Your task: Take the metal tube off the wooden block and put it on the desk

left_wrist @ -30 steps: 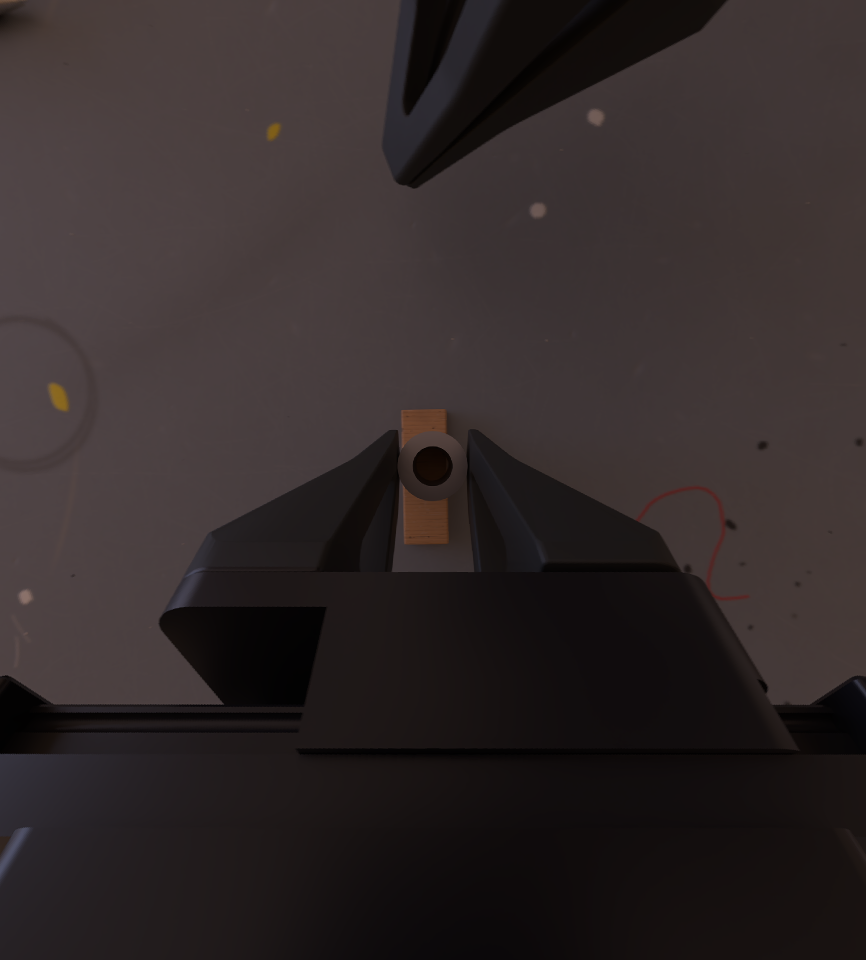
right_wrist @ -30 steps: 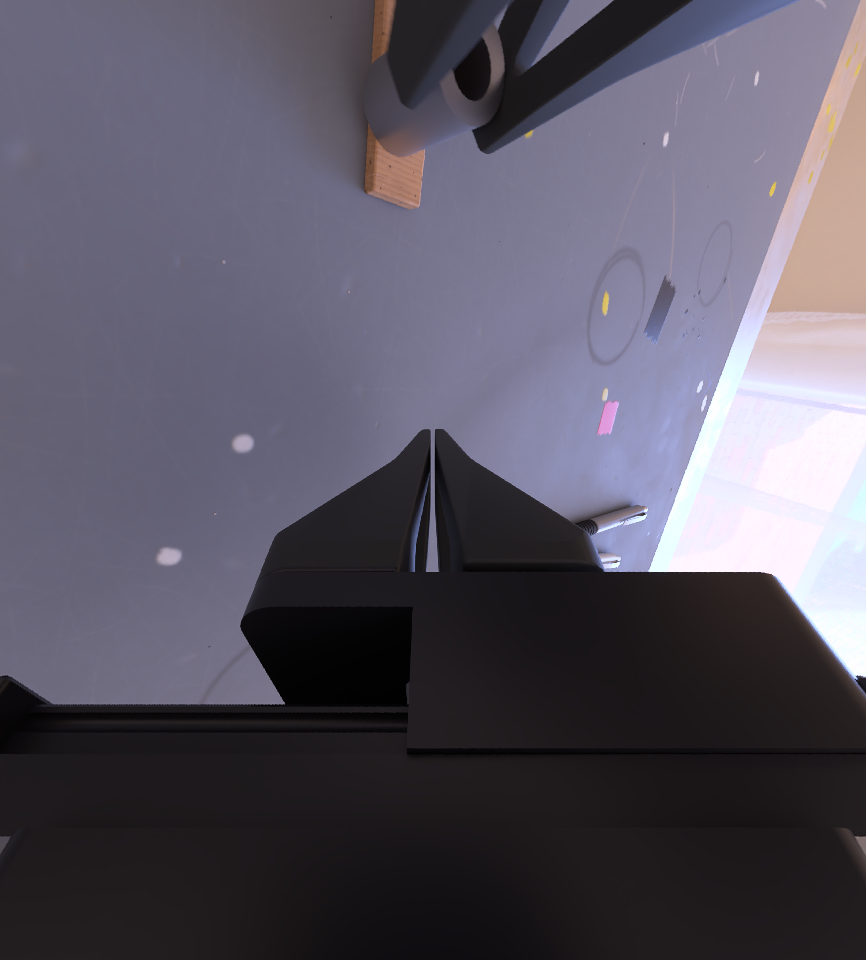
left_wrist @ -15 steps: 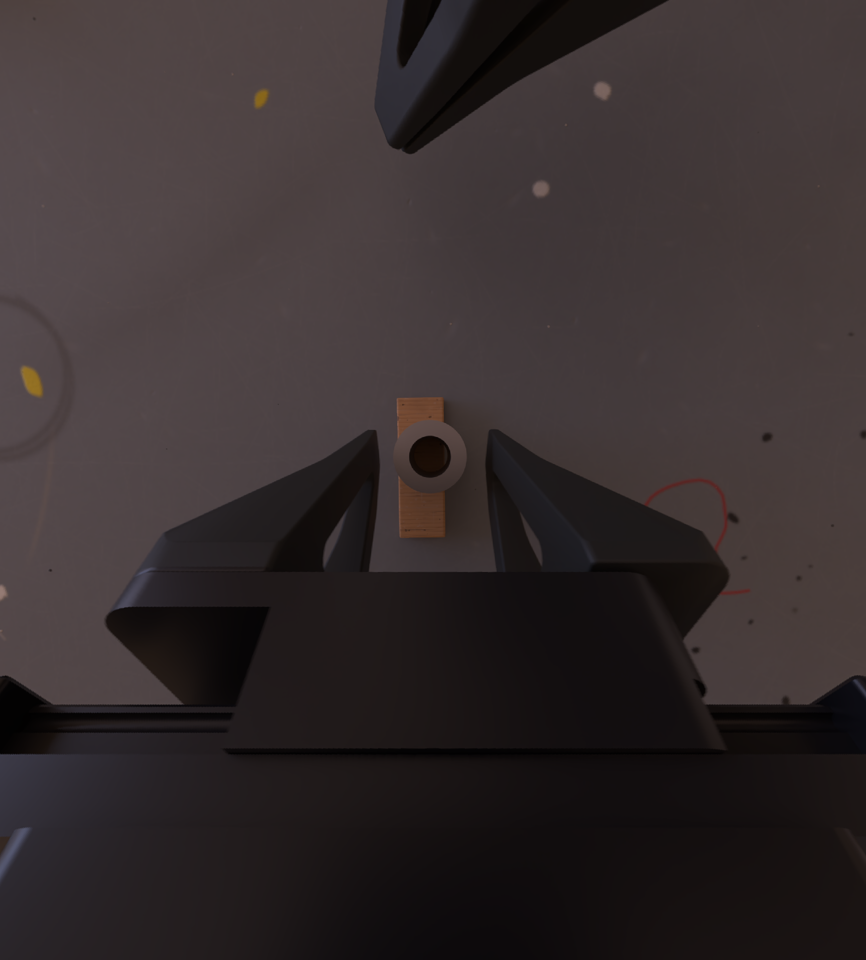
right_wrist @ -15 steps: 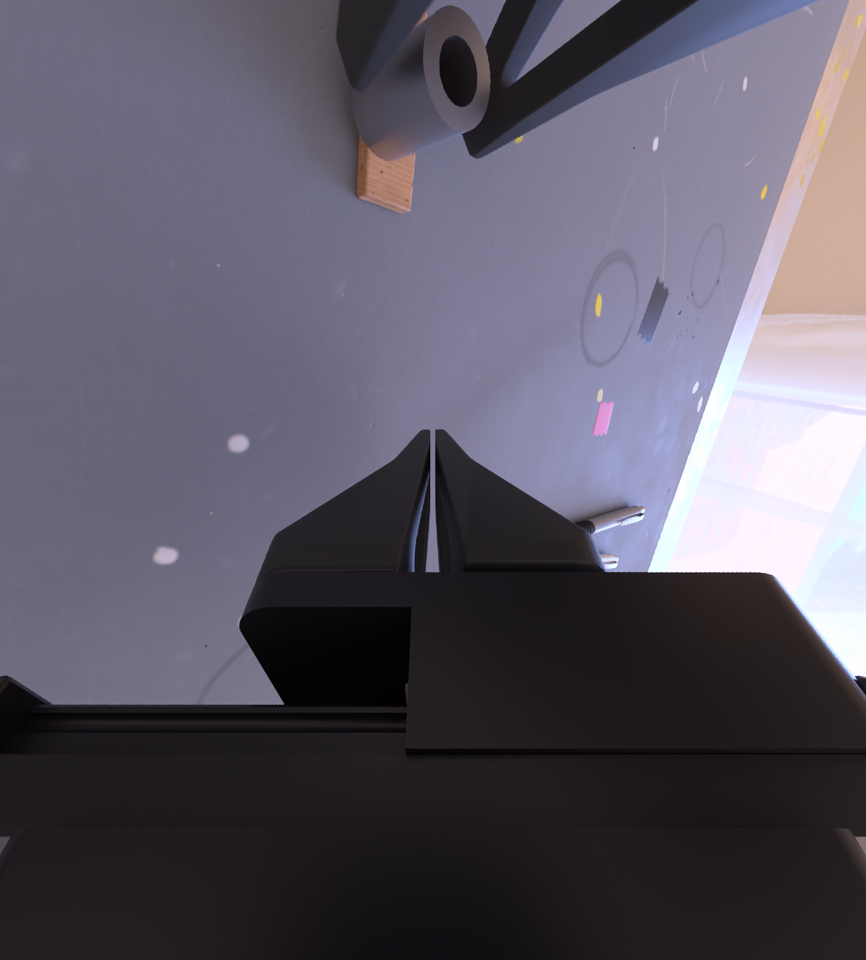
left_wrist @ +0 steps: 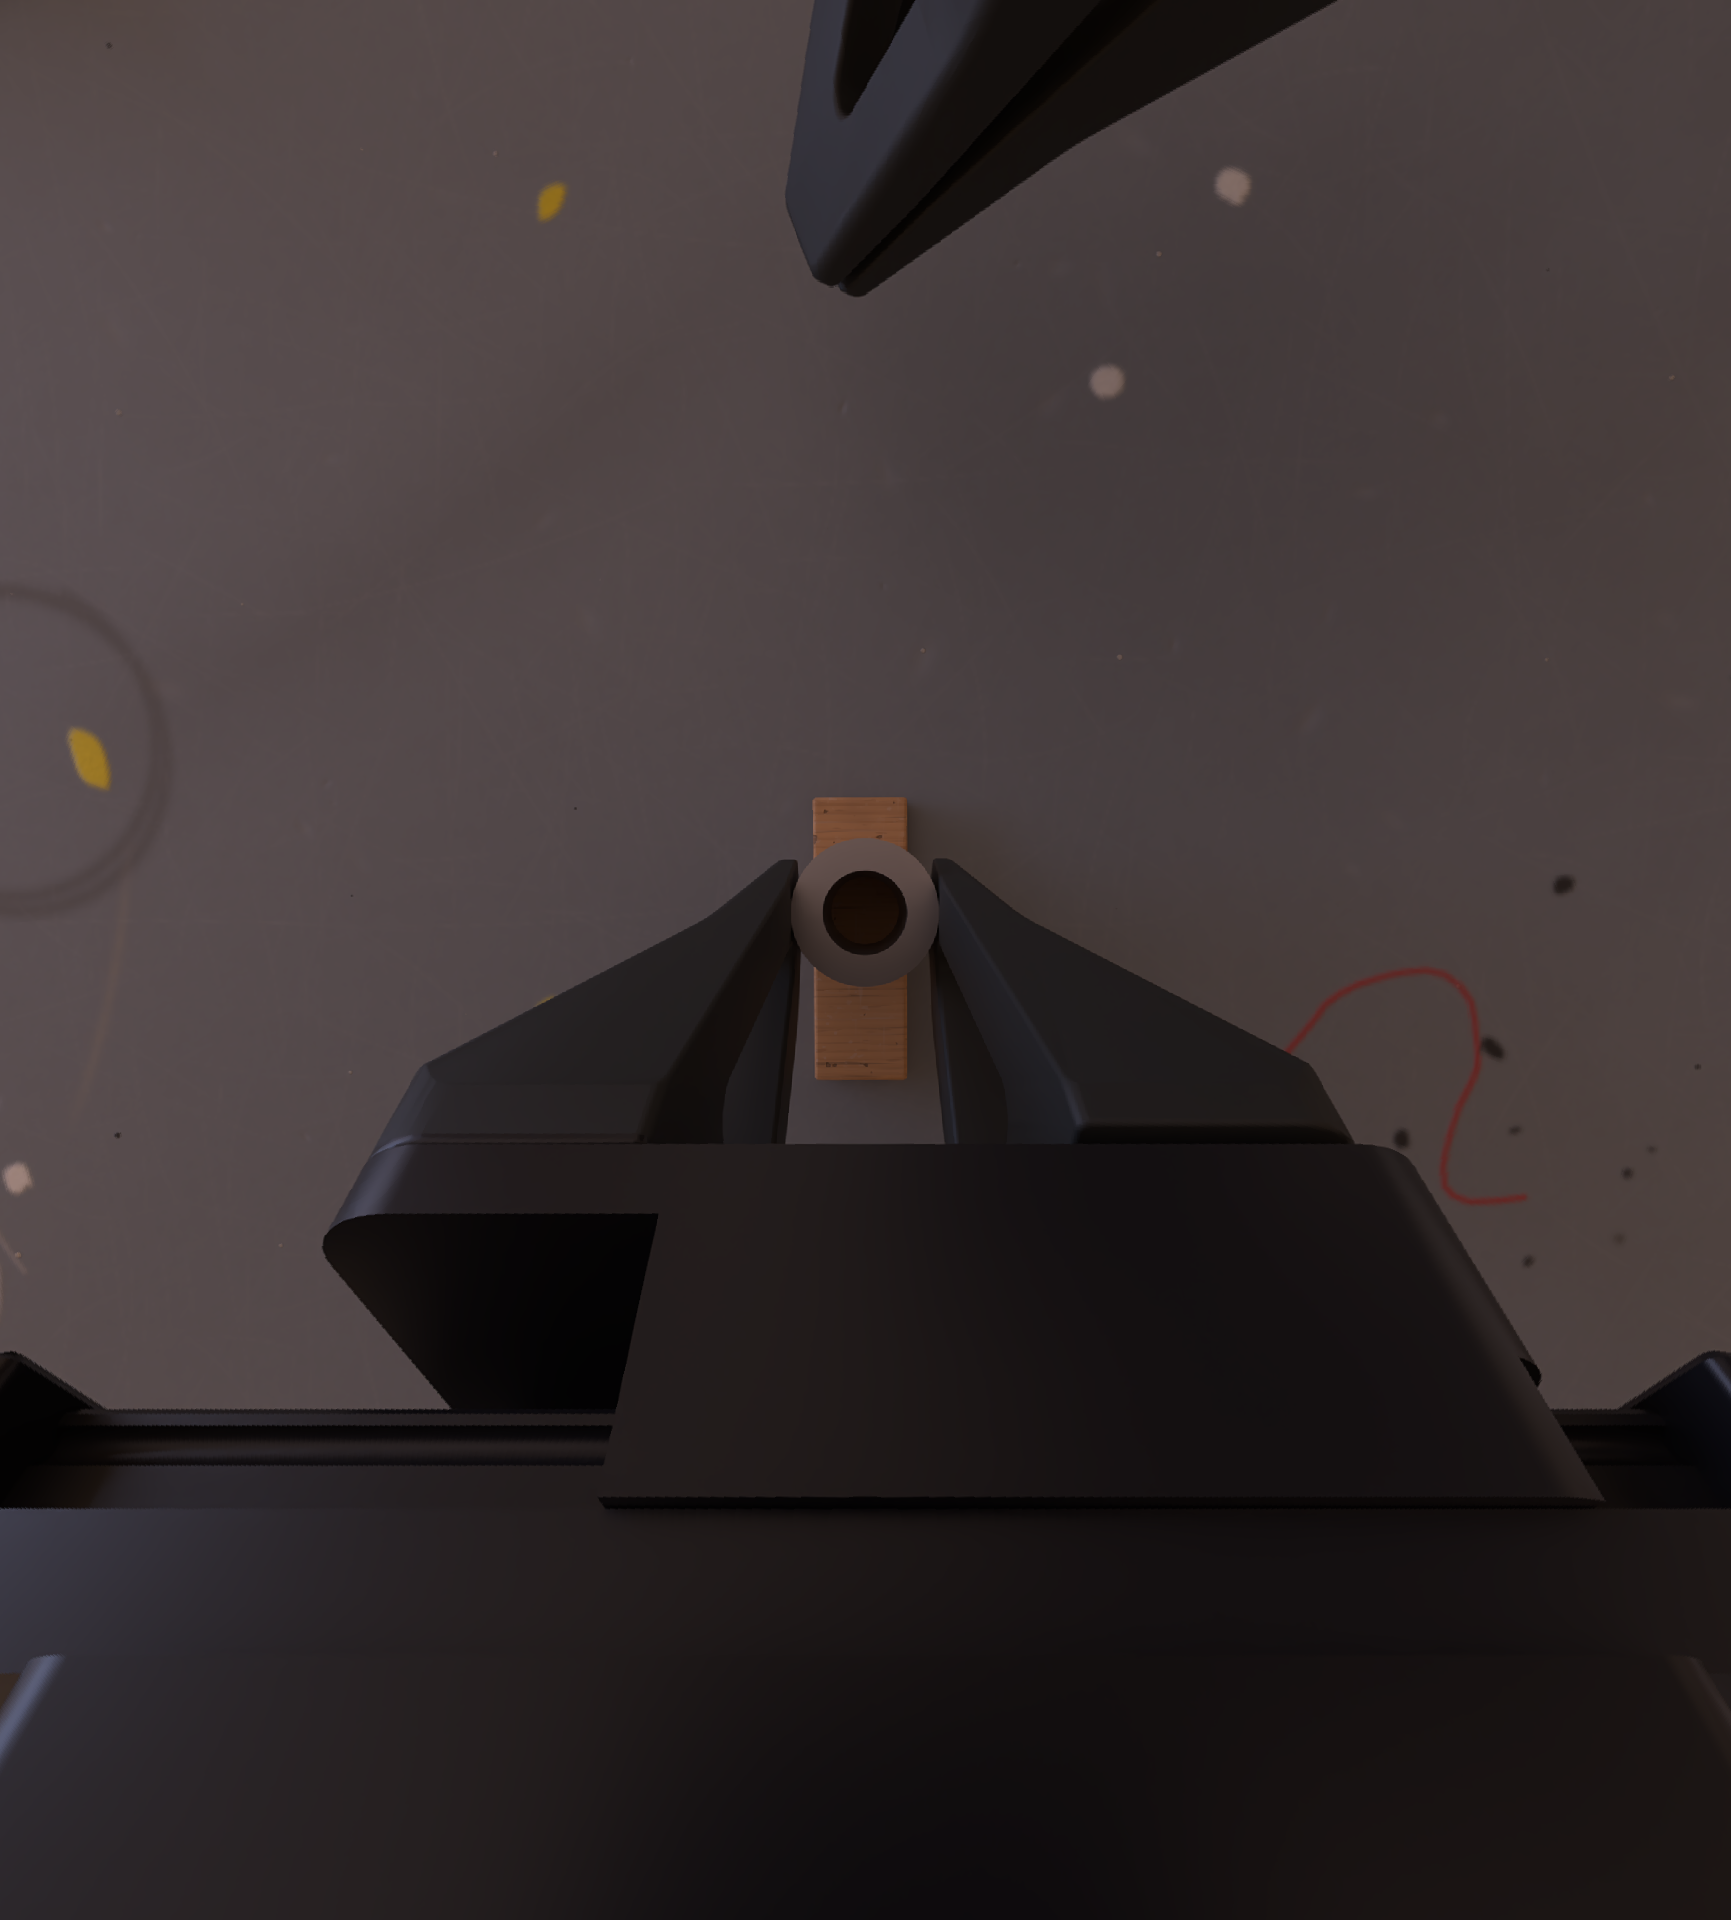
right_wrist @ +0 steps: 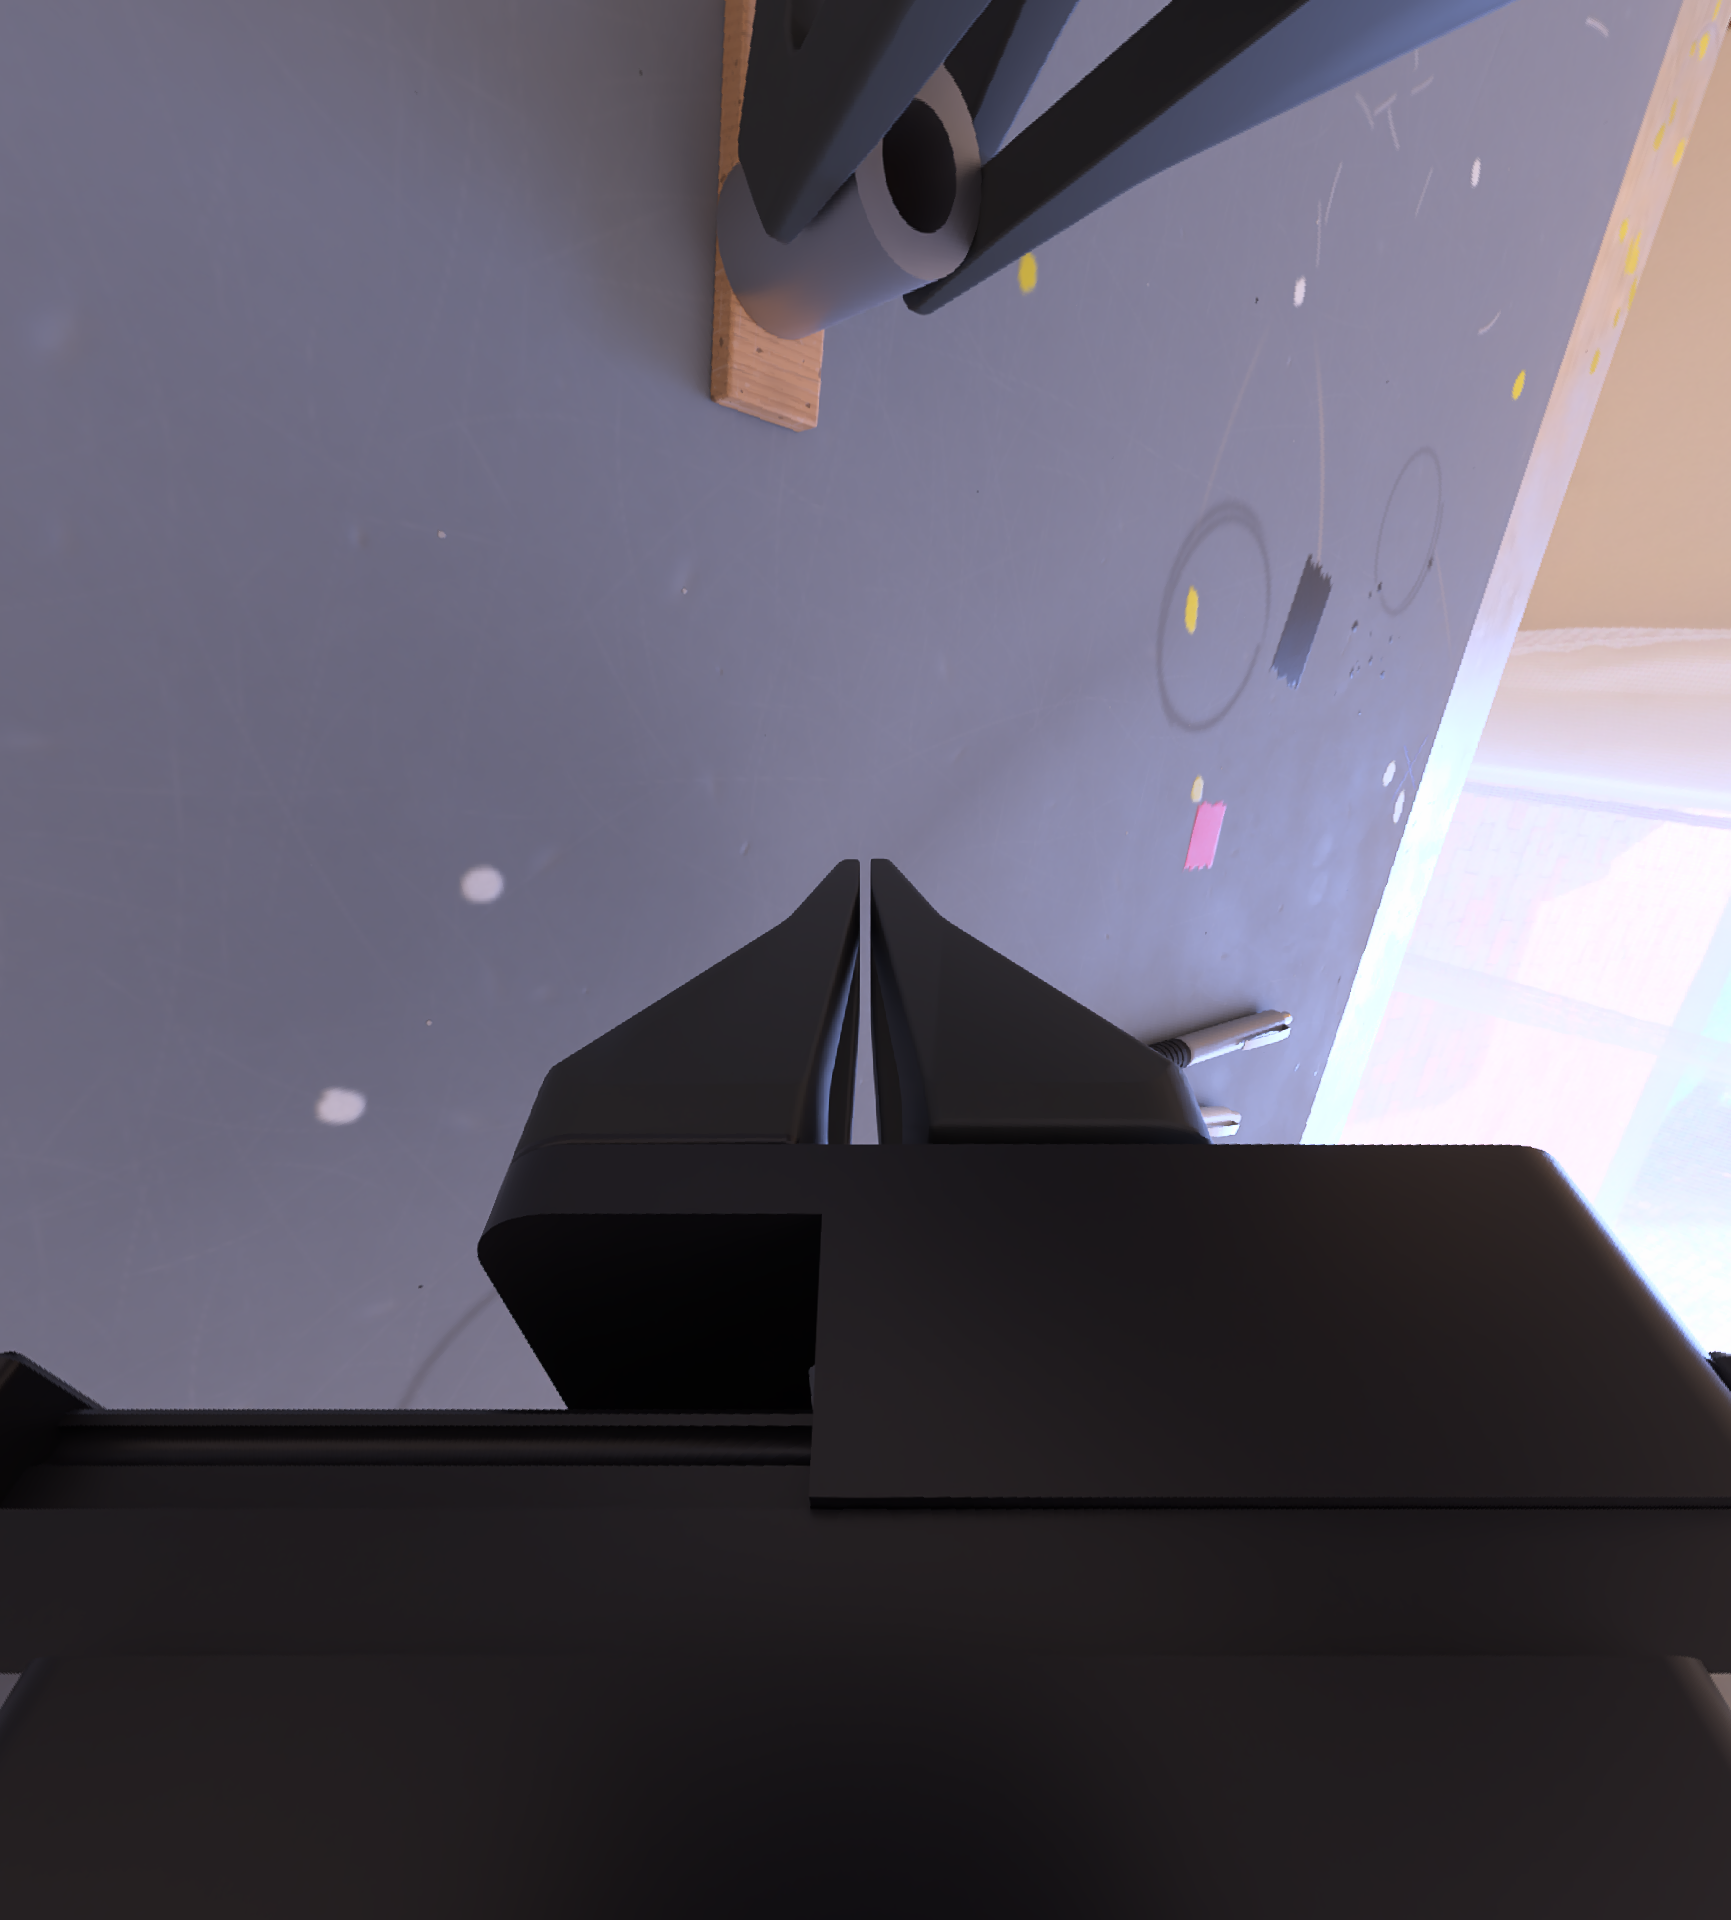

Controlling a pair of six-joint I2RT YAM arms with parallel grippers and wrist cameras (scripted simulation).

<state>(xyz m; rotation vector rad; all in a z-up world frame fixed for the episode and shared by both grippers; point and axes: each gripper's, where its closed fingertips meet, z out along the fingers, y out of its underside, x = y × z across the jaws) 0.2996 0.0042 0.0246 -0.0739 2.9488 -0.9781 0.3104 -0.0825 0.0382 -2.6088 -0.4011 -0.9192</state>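
A grey metal tube [left_wrist: 863, 977] stands upright on a small wooden block [left_wrist: 859, 1039] that lies flat on the grey desk [left_wrist: 1256, 675]. I look straight down its bore. My left gripper [left_wrist: 863, 864] is shut on the tube, one finger against each side. In the right wrist view the tube [right_wrist: 830, 281] rises from the block [right_wrist: 767, 364], with the left fingers [right_wrist: 1100, 135] clamped around its upper part. My right gripper [right_wrist: 863, 862] is shut and empty, hovering over bare desk away from the block. It also shows at the top of the left wrist view [left_wrist: 845, 281].
The desk edge [right_wrist: 1463, 727] runs close on the right of the right gripper. Metal pens [right_wrist: 1225, 1039] lie near that edge. Pink tape [right_wrist: 1206, 836], black tape [right_wrist: 1302, 634], drawn rings and paint spots mark the surface. A red scribble [left_wrist: 1443, 1070] lies right of the block.
The left jaws held the tube a second ago, stood open beside it half a second ago, and are closed on it again now. The right gripper has stayed shut in place.
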